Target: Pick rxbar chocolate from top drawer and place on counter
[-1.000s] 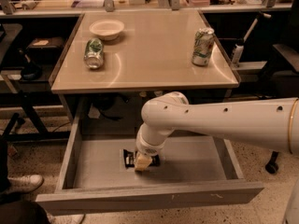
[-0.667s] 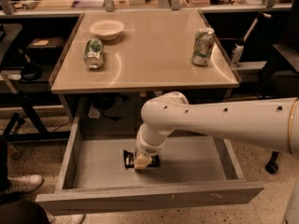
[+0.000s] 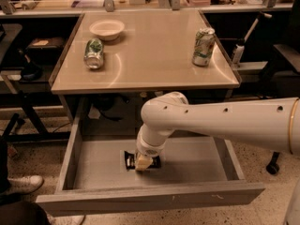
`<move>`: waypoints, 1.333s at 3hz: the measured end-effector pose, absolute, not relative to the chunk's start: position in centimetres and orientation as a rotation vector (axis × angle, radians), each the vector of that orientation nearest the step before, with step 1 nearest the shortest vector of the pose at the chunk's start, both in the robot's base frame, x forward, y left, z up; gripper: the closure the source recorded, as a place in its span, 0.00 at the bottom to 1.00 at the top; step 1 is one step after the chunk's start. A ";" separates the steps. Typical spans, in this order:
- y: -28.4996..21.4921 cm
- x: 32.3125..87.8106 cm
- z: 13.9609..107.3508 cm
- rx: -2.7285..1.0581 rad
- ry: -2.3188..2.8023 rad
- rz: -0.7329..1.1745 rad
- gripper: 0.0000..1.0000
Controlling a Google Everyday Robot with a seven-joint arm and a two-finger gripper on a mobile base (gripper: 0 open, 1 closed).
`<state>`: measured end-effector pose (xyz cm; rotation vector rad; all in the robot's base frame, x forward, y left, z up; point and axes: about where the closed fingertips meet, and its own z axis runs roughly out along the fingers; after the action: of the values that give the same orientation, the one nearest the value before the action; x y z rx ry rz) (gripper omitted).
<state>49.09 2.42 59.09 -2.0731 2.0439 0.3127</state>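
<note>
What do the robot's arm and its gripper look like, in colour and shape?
The arm is a thick, smooth white tube with small dark dots along it, a rounded elbow and a thin gold ring near the right edge. The gripper, down in the top drawer, is pale cream. No cables show.

**Gloss above, matt below**

The hand (image 3: 143,163), in smooth pale plastic like the glossy arm (image 3: 225,123), sits low in the matt grey top drawer (image 3: 150,198). In the hand, the rxbar chocolate (image 3: 129,159) has a dark, faintly shiny wrapper. Beyond the hand, the glossy beige tabletop (image 3: 150,55) reflects two metal cans (image 3: 93,53) and a matt bowl (image 3: 107,29).
</note>
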 end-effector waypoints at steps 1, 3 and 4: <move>1.9 50.0 61.4 -2.043 2.065 0.289 1.00; 0.2 51.3 67.1 -2.030 2.108 0.235 1.00; -0.9 51.7 70.3 -2.031 2.131 0.191 1.00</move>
<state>51.74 -0.86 70.29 -2.0307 2.1313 0.1912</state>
